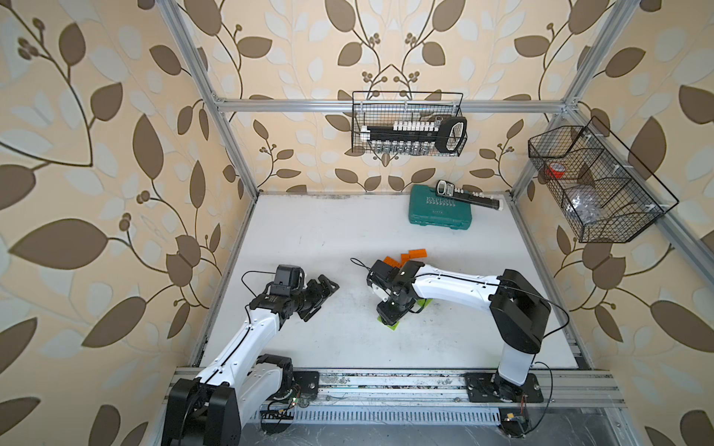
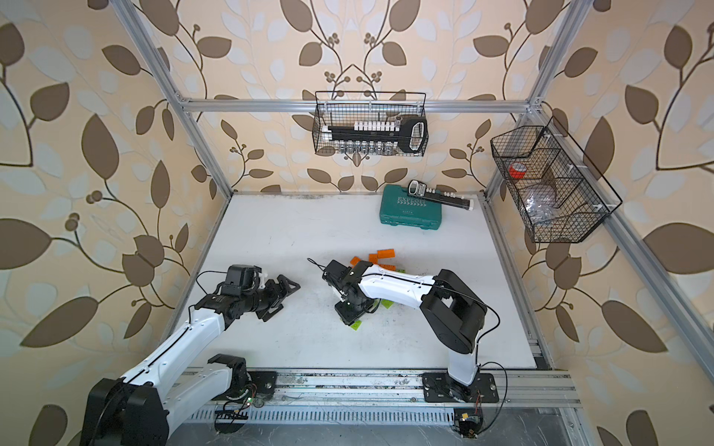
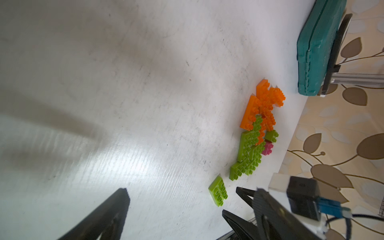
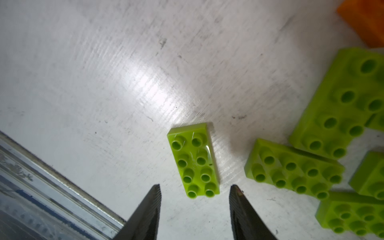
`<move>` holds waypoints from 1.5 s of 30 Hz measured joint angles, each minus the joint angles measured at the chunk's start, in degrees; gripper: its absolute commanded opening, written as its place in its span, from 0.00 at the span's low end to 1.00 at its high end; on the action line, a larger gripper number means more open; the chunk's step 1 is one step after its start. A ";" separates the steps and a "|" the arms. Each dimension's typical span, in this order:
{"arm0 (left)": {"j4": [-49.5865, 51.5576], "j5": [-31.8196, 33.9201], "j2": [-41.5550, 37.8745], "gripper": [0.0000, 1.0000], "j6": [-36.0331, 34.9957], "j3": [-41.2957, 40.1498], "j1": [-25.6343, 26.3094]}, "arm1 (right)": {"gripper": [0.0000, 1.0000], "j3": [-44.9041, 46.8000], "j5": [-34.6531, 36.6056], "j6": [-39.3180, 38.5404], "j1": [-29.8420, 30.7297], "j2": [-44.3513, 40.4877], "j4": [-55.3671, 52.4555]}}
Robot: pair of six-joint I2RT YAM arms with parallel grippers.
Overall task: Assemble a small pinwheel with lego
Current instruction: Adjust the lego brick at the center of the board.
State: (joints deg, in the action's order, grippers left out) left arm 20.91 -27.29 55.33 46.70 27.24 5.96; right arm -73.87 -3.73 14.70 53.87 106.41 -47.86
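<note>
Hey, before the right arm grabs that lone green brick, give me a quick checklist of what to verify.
1. Right end effector open, straddling the green brick at its end: ok.
2. Brick flat, studs up: ok.
3. Gap to the neighbouring brick: ok.
4. Height right for gripping: cannot tell.
5. Left end effector open, away from the bricks: ok.

The right arm (image 1: 452,287) is covering most of the lime-green bricks (image 1: 391,326) in both top views, only slivers peeking out. In the right wrist view an orange brick (image 4: 365,22) is running off the edge; in the left wrist view the teal tool case (image 3: 320,47) is getting cut off too.
</note>
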 measured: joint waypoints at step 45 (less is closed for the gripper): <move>5.57 -0.50 -1.99 0.97 -3.04 1.01 -3.74 | 0.25 -7.06 7.72 9.25 3.34 9.27 -7.15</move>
State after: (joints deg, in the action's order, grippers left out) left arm 26.48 -27.79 53.34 43.66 28.25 2.22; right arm -80.93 3.99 23.94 57.21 115.68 -55.00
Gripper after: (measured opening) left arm 0.971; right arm 0.278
